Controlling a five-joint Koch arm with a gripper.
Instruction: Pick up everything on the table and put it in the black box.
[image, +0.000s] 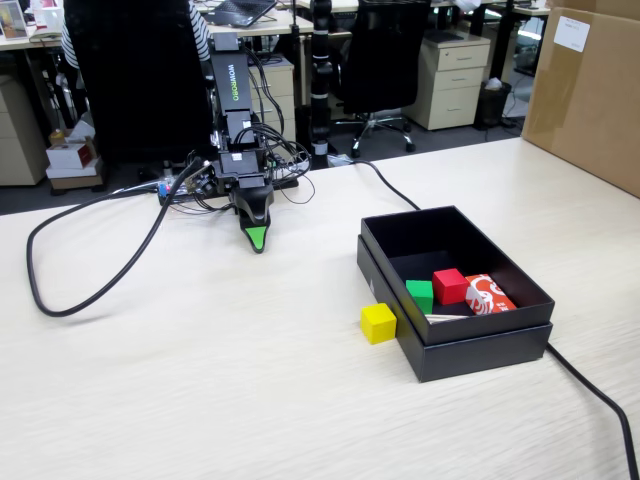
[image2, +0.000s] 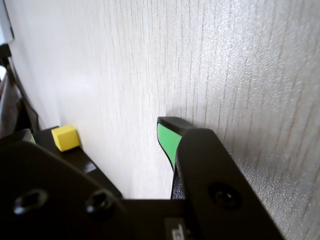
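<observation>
Office, pale wood tabletop (image: 200, 380) | black box (image: 520, 300) holds red, green cubes | yellow cube (image: 378, 323) outside, touching box | hand (image: 258, 240) empty, opening indiscernible | next: reach yellow cube

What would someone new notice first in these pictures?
Probably the black box at the fixed view's right, holding a red cube, a green cube and a red-and-white packet. A yellow cube sits on the table just outside its left wall, while the green-tipped gripper points down at the table farther left.
</observation>
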